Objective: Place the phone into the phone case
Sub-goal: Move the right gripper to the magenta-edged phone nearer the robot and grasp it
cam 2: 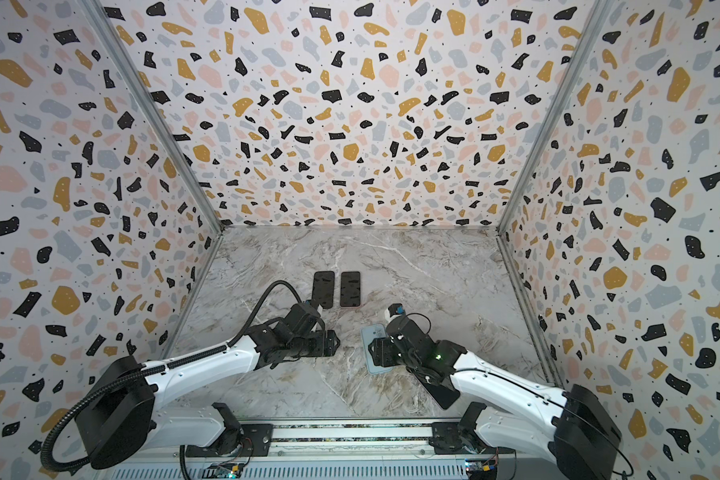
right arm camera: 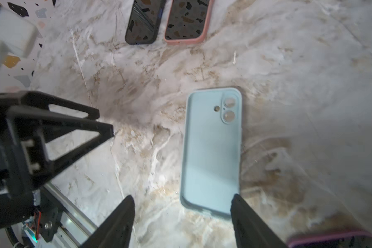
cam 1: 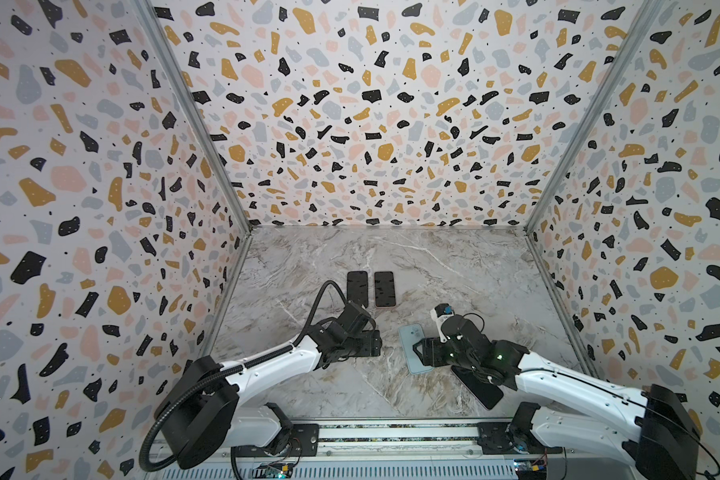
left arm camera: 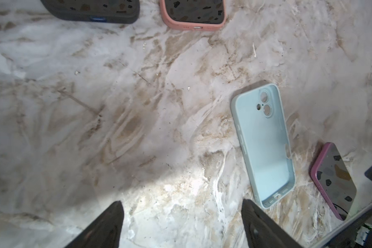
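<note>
Nearest my side of the enclosure, a metal rail [cam 1: 391,434] ran along the front edge and both arm bases sat on it. From there the left arm [cam 1: 275,357] and the right arm [cam 1: 558,378] reached inward over a marble-patterned tabletop [cam 1: 454,270], grey-white with brown veins and a few specks of grit in the wrist views.

Partly under the right arm lay the phone [cam 1: 476,390], a dark slab with a purple edge [left arm camera: 333,178], screen up and angled on the marble. Just beyond it and apart from it lay the light blue phone case [left arm camera: 264,146], empty, flat, open side up, with its camera cut-outs at the far end.

I saw the right gripper [right arm camera: 182,197] low over the near end of that case, fingers spread and grasping nothing; one fingertip overlapped the case's near corner, and I could not tell whether it touched. The left gripper [left arm camera: 182,206] sat to the left of the case, near it but apart, its jaws released wide with only bare marble between them.

Farther back, a black-cased phone [cam 1: 357,287] and a pink-cased phone [cam 1: 383,289] lay side by side, screens up, parallel, with a narrow gap.

Beyond them the marble ran bare to the back wall [cam 1: 371,104], which, like both side walls, wore a terrazzo print of black, ochre, pink and grey chips, joined at grey metal corner posts [cam 1: 192,116].
</note>
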